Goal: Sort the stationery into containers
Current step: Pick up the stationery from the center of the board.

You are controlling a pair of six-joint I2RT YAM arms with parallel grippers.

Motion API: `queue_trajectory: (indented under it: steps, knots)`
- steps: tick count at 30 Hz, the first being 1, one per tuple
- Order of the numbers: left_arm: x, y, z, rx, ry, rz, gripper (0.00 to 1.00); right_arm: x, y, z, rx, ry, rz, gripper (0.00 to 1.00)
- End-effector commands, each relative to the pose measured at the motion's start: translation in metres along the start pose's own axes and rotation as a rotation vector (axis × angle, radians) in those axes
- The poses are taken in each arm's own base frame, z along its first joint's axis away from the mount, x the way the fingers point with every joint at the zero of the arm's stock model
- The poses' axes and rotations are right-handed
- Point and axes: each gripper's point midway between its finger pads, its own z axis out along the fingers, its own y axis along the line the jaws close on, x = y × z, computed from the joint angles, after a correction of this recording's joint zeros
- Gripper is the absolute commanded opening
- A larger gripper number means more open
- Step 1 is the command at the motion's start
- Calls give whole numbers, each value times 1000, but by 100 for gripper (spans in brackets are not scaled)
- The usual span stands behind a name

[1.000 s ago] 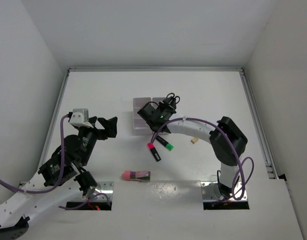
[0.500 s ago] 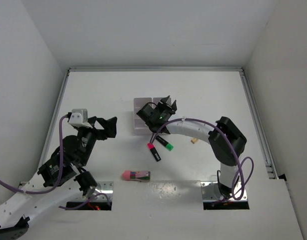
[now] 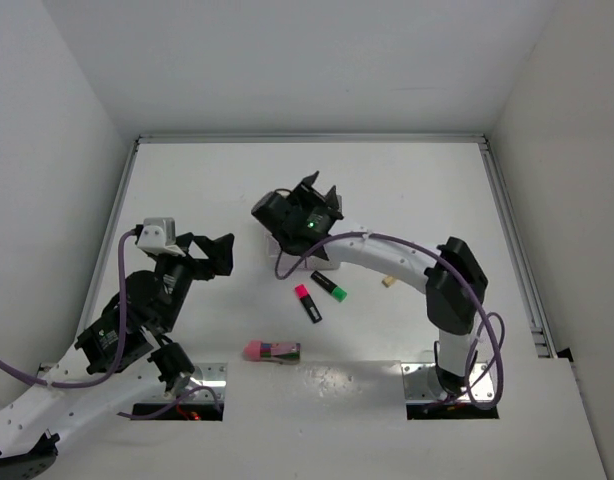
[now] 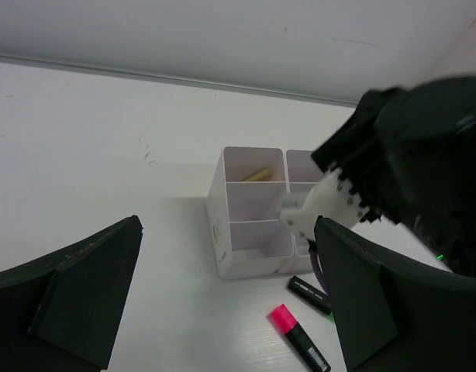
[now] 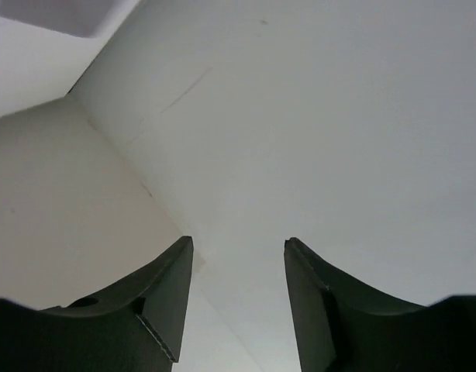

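Tray (image 4: 222, 232): white, square compartments in two columns, mid-tabletop (image 3: 187, 180); yellow pen (image 4: 257, 174) in one far compartment. Right hand (image 5: 238, 242): raised over tray, fingers moderately apart, nothing between them. Left hand (image 4: 228, 223): left of tray, well apart, spread wide, empty. Unsorted: pink highlighter (image 3: 308, 302) and green highlighter (image 3: 328, 286) just off tray's near side; beige bit (image 3: 388, 282) to near-right of tray; pink-capped glue stick farther out toward near edge. Step, by judgement: between items, several pending. Next move, likely: lowering left hand onto a highlighter, fingers across barrel, closing, carrying to a free compartment.
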Motion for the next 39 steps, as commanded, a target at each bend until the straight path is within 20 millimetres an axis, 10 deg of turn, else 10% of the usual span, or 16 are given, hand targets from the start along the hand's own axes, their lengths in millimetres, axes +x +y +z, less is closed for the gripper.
queue_trajectory:
  steps: [1, 4, 5, 6, 10, 14, 15, 16, 18, 21, 22, 23, 25, 29, 33, 39]
  knots:
    - [-7, 2, 0, -4, -25, -3, 99, 46, -41, -32, 102, 5, 309, 52]
    - [-6, -6, 0, 38, -19, -9, 93, 54, -63, -41, 88, -185, 654, 35]
    - [-4, -9, 1, 59, -15, 4, 71, 86, -89, -61, 135, -271, 869, 15]
    - [0, -14, 2, 77, 0, 10, 56, 68, -68, -51, -12, -341, 893, 0]
    - [24, -37, 9, 179, 112, 119, 10, 62, 8, -36, -405, -565, 1293, 0]
    - [69, -61, 20, 273, 301, 216, 43, 64, 63, -34, -636, -637, 1369, 30]
    - [82, -75, 23, 329, 362, 241, 70, 71, 66, -32, -619, -630, 1394, 45]
    - [91, -80, 24, 348, 402, 252, 78, 81, 64, -26, -572, -621, 1421, 76]
    - [103, -95, 24, 407, 468, 261, 88, 93, 85, -19, -541, -590, 1481, 98]
    - [129, -104, 26, 399, 561, 235, 81, 83, 107, -1, -537, -590, 1575, 89]
    - [136, -109, 23, 403, 581, 231, 76, 78, 114, 1, -519, -600, 1616, 42]
    - [147, -107, 23, 359, 620, 201, 69, 78, 122, 4, -529, -589, 1685, 19]
    - [164, -103, 22, 281, 680, 155, 49, 65, 137, 6, -569, -623, 1781, 0]
    - [189, -101, 15, 155, 749, 96, 36, 26, 173, 0, -763, -649, 1829, 4]
    - [215, -96, 12, 31, 762, 61, 64, 0, 189, -11, -874, -751, 1881, 67]
    - [243, -96, 14, -92, 722, -9, 73, -24, 208, -3, -894, -793, 1961, 73]
